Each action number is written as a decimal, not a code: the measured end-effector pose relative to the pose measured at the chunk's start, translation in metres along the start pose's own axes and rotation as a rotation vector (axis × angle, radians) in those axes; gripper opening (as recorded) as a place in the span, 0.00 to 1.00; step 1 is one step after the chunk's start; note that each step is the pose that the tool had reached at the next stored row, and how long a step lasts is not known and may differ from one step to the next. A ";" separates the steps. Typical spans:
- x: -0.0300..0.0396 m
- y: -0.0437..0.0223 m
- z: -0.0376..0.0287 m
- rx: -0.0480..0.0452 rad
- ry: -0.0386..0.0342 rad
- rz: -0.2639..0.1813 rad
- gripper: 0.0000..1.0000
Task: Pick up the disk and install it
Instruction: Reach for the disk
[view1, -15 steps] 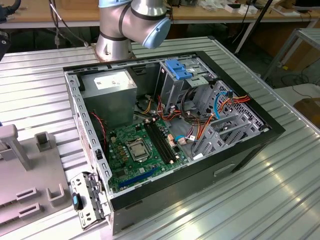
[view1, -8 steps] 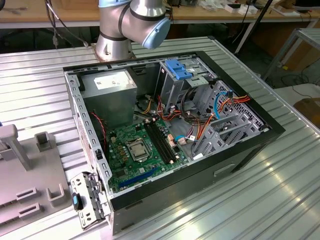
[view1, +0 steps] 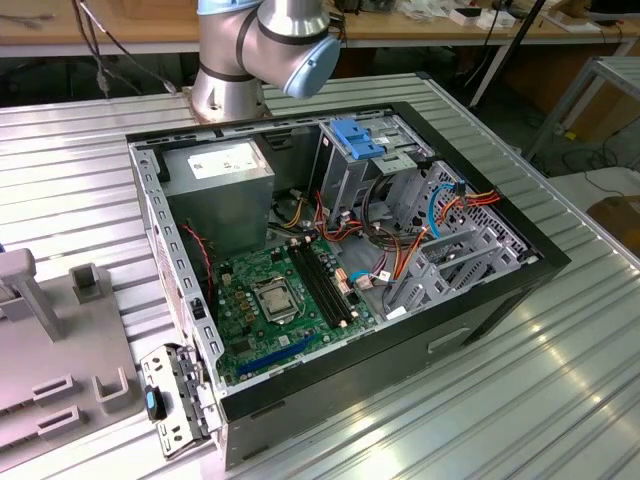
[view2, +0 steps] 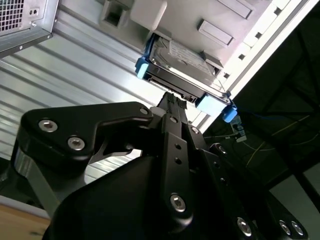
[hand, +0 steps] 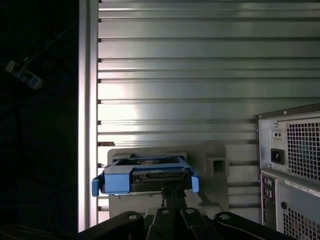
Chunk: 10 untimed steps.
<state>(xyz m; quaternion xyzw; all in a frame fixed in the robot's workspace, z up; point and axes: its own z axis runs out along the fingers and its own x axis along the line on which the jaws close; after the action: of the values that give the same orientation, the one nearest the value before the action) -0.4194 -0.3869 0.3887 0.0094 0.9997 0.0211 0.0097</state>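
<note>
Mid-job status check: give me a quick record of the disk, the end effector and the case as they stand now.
disk: in blue carrier, at a grey fixture, outside the computer case
end effector: at the disk's near edge; grip unclear
computer case: side open, motherboard exposed, lying on ribbed metal table
installed: not yet

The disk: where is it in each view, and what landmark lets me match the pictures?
Second wrist view: the disk stands just beyond the hand, against the grey fixture.
First wrist view: the disk stands against the same fixture, with the computer case alongside.
Exterior view: that fixture lies at the exterior view's left edge, beside the case.
Shared landmark: the grey fixture.
</note>
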 end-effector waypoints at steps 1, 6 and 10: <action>0.0029 -0.0014 0.0001 -0.0001 -0.0001 0.000 0.11; 0.0198 -0.0085 0.0004 0.0000 0.0000 0.000 0.11; 0.0331 -0.0100 0.0004 0.0000 0.0006 0.000 0.11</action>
<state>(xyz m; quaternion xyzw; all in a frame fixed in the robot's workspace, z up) -0.4526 -0.3963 0.3873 0.0094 0.9997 0.0211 0.0094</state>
